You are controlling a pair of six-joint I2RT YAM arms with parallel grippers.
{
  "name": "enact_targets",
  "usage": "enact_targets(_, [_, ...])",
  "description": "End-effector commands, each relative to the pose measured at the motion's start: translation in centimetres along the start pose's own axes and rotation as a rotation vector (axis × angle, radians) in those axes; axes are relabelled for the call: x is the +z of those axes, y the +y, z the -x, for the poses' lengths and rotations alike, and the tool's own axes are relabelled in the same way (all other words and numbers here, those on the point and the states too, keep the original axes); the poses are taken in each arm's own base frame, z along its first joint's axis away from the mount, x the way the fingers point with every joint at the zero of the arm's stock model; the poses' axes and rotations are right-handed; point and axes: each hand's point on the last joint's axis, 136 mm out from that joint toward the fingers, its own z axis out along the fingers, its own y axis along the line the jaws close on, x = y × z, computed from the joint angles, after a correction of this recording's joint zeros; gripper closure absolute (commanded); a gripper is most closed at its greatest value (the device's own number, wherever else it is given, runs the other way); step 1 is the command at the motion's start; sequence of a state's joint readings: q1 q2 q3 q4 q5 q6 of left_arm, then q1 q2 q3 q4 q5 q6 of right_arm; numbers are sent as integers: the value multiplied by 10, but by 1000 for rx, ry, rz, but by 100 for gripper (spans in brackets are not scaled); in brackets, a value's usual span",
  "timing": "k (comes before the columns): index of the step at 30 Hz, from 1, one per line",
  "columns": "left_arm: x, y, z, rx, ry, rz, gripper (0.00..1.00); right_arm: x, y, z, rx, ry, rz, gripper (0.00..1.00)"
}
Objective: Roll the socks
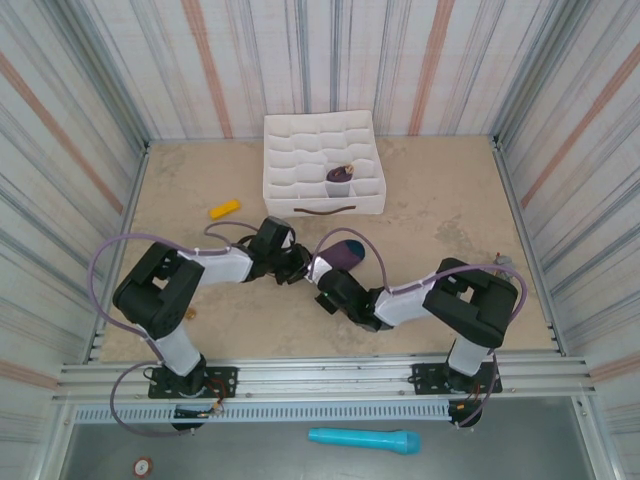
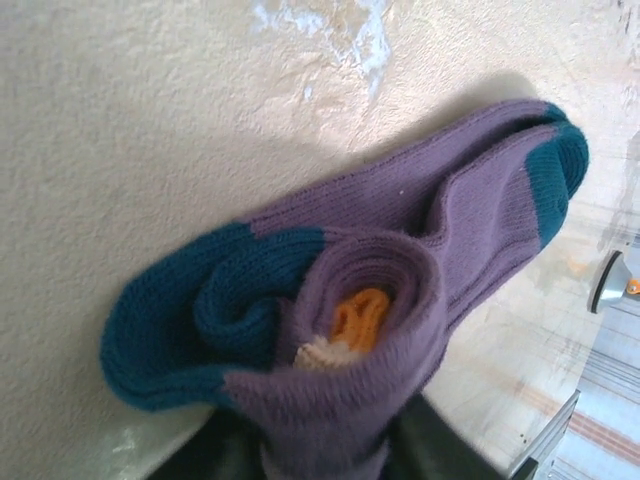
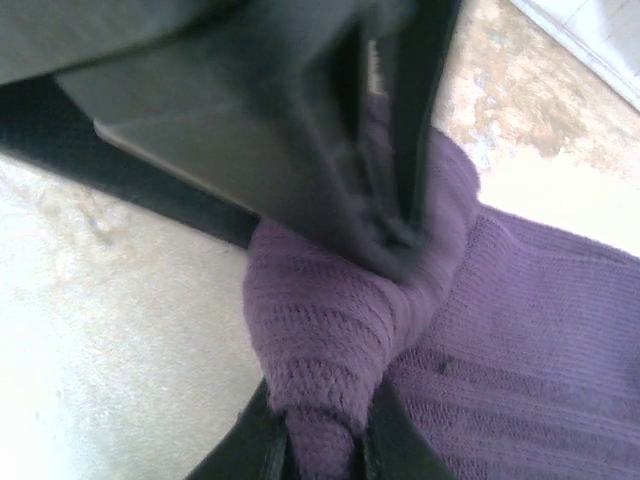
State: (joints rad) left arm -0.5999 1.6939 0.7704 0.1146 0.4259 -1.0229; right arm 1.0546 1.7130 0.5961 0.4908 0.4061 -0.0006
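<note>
Socks (image 2: 400,260): lay mid-tabletop (image 1: 450,200) between the two arms, just in front of the box (image 1: 372,170).
Done: rolled up from the cuff end, with the orange band wound inside the coil and teal heel curled beside it.
Remaining: stayed flat and unrolled at the toe end; judged about half done, with finishing the roll, tucking and probably boxing yet to do.
Bundle (image 1: 339,179): sat in one box cell; purple, probably a finished pair.
Right claw (image 3: 325,445): pressed together, pinching purple sock fabric.
Left claw (image 2: 320,455): flanked the roll's base with both fingers; could not tell whether gripping or loose.
Crowding: met almost nose to nose over the socks, with little slack between claws.
Open room: had bare tabletop right of and behind the arms; marker (image 1: 224,209) well apart at left.
Edges: walled on three sides, railed at the near edge; socks kept well clear of all.
</note>
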Motion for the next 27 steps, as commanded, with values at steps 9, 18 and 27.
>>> enact_targets(9, [-26, -7, 0, 56, -121, -88, 38, 11, -4, -59, 226, 168, 159, 100])
enact_targets(18, [-45, -14, 6, 116, -178, -71, 38, 14, -12, -77, 528, 243, 340, 100])
enact_targets(27, [-39, -9, 3, 98, -164, -72, 39, 21, -23, -90, 803, 349, 438, 100])
